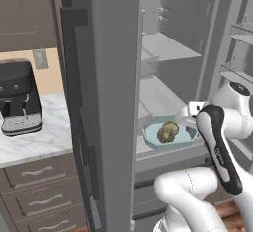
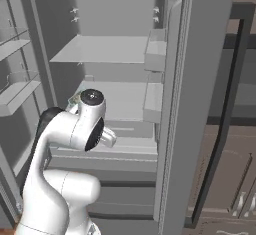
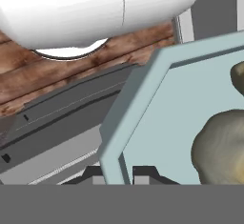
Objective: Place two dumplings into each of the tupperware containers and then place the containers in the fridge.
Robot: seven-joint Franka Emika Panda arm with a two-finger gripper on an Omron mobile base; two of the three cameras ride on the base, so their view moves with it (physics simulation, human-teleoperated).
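Note:
The fridge (image 1: 168, 48) stands open with pale shelves (image 2: 105, 49) inside. A pale-blue tupperware container (image 1: 180, 138) sits level at the front of its lower shelf; I cannot tell whether it rests there or hangs just above. Two lumpy tan dumplings (image 1: 168, 132) lie in it, pressed together. In the hand view the container's rim (image 3: 143, 89) runs down between my two fingertips, with one dumpling (image 3: 219, 147) close by and a second dumpling (image 3: 238, 77) at the right edge. My gripper (image 3: 119, 173) is shut on that rim. My white arm hides the container in the right base view.
The fridge's left door (image 1: 106, 102) stands open between the interior and a marble counter (image 1: 44, 137) with a black coffee machine (image 1: 20, 97). Door racks (image 1: 239, 33) hang on the right. The other door (image 2: 205, 104) stands beside dark cabinets (image 2: 240, 144). Wooden floor (image 3: 71, 75) lies below.

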